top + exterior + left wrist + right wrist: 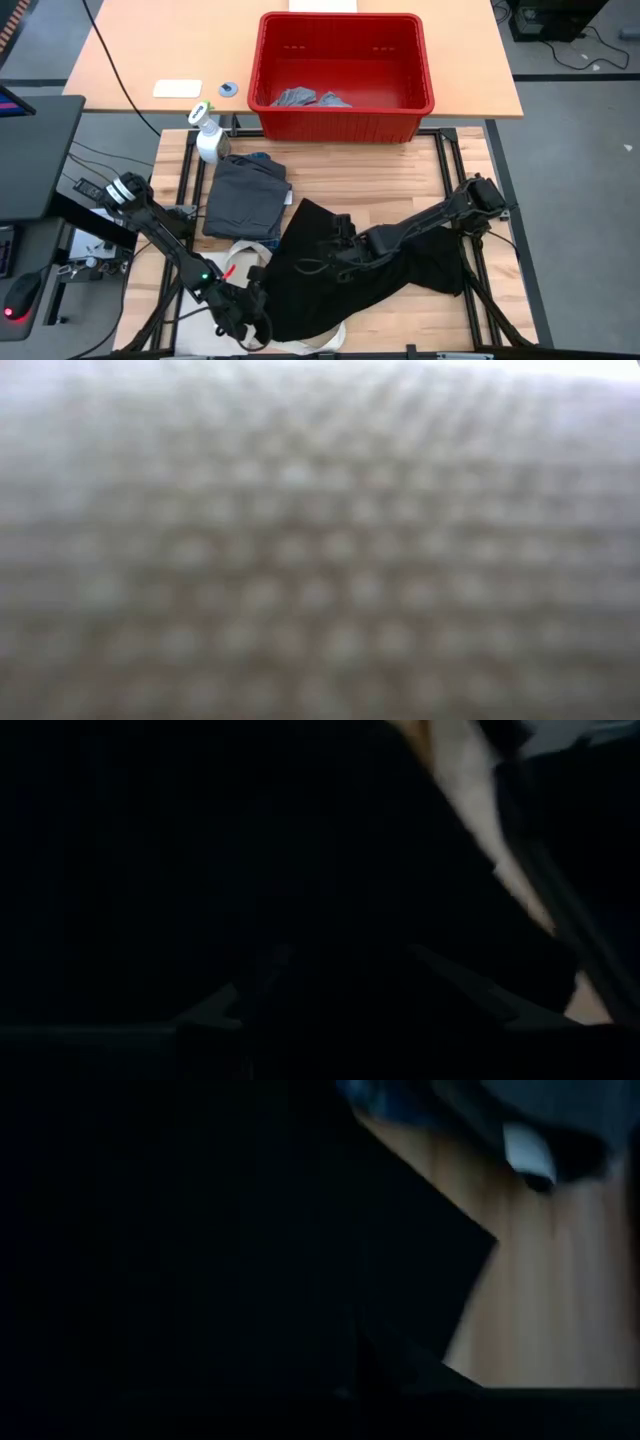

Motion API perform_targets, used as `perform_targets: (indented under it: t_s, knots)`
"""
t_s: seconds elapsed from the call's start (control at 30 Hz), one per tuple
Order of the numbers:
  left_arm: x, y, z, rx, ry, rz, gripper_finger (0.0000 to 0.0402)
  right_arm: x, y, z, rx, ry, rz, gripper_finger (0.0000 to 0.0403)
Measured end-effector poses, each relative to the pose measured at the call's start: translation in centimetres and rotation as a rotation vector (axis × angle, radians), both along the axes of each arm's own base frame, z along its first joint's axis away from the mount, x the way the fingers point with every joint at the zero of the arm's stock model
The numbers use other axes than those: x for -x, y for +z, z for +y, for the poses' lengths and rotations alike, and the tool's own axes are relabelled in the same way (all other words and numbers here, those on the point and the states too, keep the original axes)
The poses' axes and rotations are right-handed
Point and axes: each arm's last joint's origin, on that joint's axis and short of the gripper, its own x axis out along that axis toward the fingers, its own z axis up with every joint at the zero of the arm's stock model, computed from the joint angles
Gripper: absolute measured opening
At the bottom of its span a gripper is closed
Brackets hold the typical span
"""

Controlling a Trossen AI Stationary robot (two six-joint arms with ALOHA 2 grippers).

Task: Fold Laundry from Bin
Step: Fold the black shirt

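Right gripper (335, 243) is shut and empty above the black piece (400, 270) mid-table. Left gripper (243, 318) is sitting at its near-left edge, can't tell its grip. Grey bits (305, 98) are lying in the bin (345, 125).

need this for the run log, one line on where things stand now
stage: folding black garment on table | right gripper: shut, empty, above black garment | left gripper: at its near-left edge | bin: grey pieces left

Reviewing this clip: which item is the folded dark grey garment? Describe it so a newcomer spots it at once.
Start at the red bin at the table's far edge. Just in front of its left corner stands a white spray bottle, and the folded dark grey garment lies right beside it. Unlike the big black piece sprawled loosely to its right, it is a neat compact rectangle.
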Motion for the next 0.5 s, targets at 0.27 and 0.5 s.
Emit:
perform_targets:
  t_s: [0.27,0.5]
  knots:
    - [-0.8,0.6,0.3,0.032,0.016,-0.056,0.0189,-3.6,-2.3,-1.1,-0.209,0.028,-0.162,0.0113]
    - [-1.0,0.2,1.0,0.024,0.07,-0.007,0.0189,-6.0,-7.1,-3.8,-0.32,0.003,-0.147,0.0158]
